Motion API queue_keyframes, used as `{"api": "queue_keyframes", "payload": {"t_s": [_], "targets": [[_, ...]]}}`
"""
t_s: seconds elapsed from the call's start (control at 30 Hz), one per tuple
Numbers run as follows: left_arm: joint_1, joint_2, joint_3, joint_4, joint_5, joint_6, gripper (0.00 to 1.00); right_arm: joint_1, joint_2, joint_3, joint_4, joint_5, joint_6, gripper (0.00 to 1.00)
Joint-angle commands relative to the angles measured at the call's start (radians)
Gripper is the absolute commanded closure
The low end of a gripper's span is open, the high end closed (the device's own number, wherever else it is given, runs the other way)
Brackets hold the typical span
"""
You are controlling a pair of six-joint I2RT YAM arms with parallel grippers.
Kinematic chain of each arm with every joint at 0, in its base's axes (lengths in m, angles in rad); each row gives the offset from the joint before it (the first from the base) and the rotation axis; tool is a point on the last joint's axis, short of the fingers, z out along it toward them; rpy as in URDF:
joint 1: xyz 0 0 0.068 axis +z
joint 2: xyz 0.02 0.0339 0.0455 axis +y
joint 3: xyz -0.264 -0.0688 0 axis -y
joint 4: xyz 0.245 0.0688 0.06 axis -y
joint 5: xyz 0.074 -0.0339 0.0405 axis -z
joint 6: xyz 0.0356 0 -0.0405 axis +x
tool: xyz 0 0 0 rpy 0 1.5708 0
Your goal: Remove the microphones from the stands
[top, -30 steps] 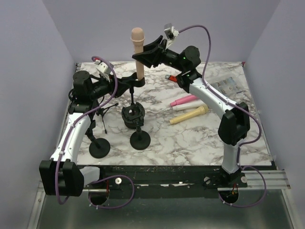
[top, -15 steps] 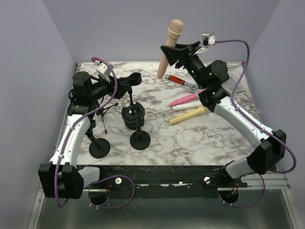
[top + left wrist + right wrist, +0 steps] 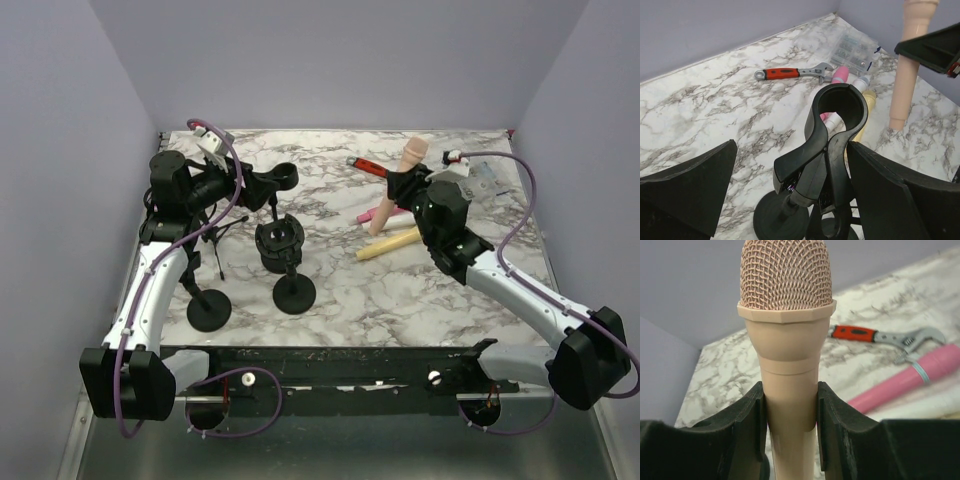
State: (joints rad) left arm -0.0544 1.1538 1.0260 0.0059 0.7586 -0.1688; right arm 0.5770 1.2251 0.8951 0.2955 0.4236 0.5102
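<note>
Both jaws of the right gripper (image 3: 789, 407) are pinched on the microphone (image 3: 786, 300), upright between them; it is best lowered slowly, kept vertical. The left gripper (image 3: 792, 185) is spread around the empty clip (image 3: 838, 107).

A white grey-veined marble tabletop (image 3: 400, 300) is seen. Towards the back a red-handled adjustable wrench (image 3: 368, 167) is laid, with a pink microphone (image 3: 364, 214) and a yellow microphone (image 3: 385, 245) nearby, a clear plastic parts box (image 3: 490, 180) at the far right, and two black round-based stands (image 3: 294, 293) planted front left.
</note>
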Motion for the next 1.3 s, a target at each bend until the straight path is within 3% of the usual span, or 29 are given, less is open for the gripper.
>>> {"api": "queue_keyframes", "payload": {"t_s": [0.0, 0.2, 0.33, 0.5, 0.83, 1.27], "targets": [[0.003, -0.029, 0.015, 0.016, 0.005, -0.015, 0.04, 0.002, -0.039, -0.064, -0.213, 0.141, 0.251, 0.99], [0.003, -0.085, 0.009, -0.001, -0.061, -0.029, 0.02, -0.006, -0.059, -0.054, -0.652, 0.286, 0.691, 0.99], [0.004, -0.113, 0.01, -0.05, -0.153, -0.048, 0.02, -0.009, -0.07, -0.08, -0.768, 0.276, 0.878, 0.99], [0.004, -0.164, -0.027, -0.03, -0.192, -0.061, 0.02, -0.021, -0.066, -0.165, -0.763, 0.253, 1.032, 0.99], [0.003, -0.185, -0.041, -0.031, -0.193, -0.069, 0.02, -0.152, 0.049, -0.256, -0.655, 0.067, 1.073, 0.95], [0.002, -0.182, -0.04, -0.027, -0.18, -0.078, 0.03, -0.175, 0.17, -0.296, -0.537, -0.025, 1.096, 0.91]]}}
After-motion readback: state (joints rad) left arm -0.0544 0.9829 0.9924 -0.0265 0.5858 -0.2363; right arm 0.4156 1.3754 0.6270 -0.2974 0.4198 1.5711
